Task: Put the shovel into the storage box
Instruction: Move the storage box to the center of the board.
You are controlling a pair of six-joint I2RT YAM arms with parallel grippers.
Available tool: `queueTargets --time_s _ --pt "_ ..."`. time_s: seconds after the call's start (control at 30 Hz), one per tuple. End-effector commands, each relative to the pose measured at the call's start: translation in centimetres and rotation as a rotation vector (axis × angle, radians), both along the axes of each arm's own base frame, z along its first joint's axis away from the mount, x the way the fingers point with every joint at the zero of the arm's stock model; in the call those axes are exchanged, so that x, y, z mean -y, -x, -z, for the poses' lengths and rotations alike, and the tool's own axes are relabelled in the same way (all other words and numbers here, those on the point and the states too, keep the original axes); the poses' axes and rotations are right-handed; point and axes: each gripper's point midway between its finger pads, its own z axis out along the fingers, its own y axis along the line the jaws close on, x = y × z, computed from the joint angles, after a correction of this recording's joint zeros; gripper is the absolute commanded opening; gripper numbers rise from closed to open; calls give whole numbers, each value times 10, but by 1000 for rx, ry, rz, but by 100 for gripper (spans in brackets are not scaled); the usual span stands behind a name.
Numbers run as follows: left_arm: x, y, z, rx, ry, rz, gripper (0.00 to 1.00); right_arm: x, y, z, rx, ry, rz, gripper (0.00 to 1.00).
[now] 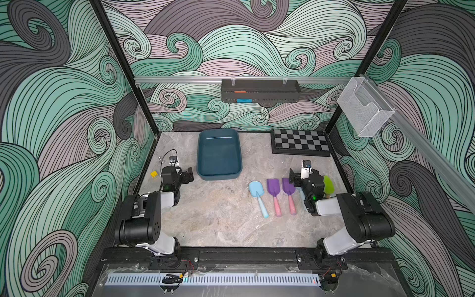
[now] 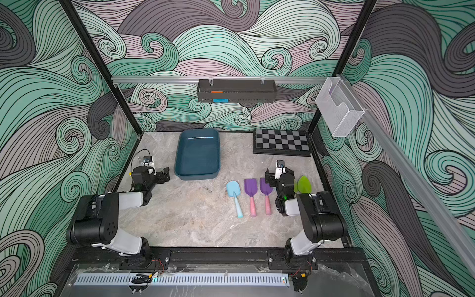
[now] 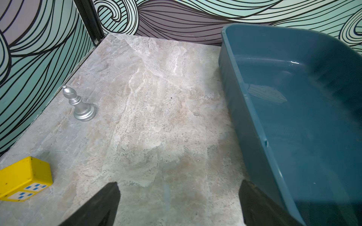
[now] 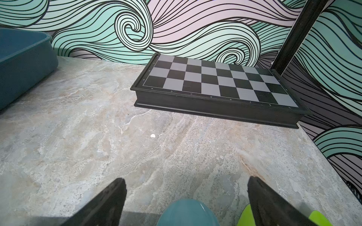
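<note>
The storage box point(image 1: 219, 177), a dark teal tub, stands empty at the back middle of the table in both top views point(image 2: 197, 176). Several toy shovels lie in a row in front of it to the right: a light blue one point(image 1: 256, 188), two purple ones with pink handles point(image 1: 273, 185) point(image 1: 288, 185), and a green one point(image 1: 328, 184) partly under my right arm. My right gripper point(image 1: 293, 177) hangs open above a teal shovel blade point(image 4: 188, 213), the green blade point(image 4: 244, 217) beside one finger. My left gripper point(image 1: 189, 176) is open beside the box's left wall point(image 3: 244, 117), holding nothing.
A chessboard point(image 1: 300, 142) lies at the back right. A yellow block point(image 3: 23, 178) and a silver chess bishop point(image 3: 78, 103) stand near the left wall. A black perforated tray point(image 1: 259, 91) hangs on the back rail, a white mesh basket point(image 1: 365, 108) on the right rail.
</note>
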Motion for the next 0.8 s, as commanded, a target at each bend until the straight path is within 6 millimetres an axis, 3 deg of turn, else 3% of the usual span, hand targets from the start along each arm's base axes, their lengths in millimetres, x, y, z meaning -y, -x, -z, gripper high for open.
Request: queueTargets --time_s 0.0,0.3,0.53,0.77 --pt "2 -2 -3 13 -8 7 99 -3 -2 -9 35 -9 -18 99" --pt "2 -2 -3 15 -8 6 99 -22 -1 -9 28 -2 -134 99" --pt "2 -2 -3 15 -8 6 99 -22 0 -10 35 -2 -137 99" --pt "2 -2 -3 14 -8 8 99 3 -2 -10 36 -12 17 99"
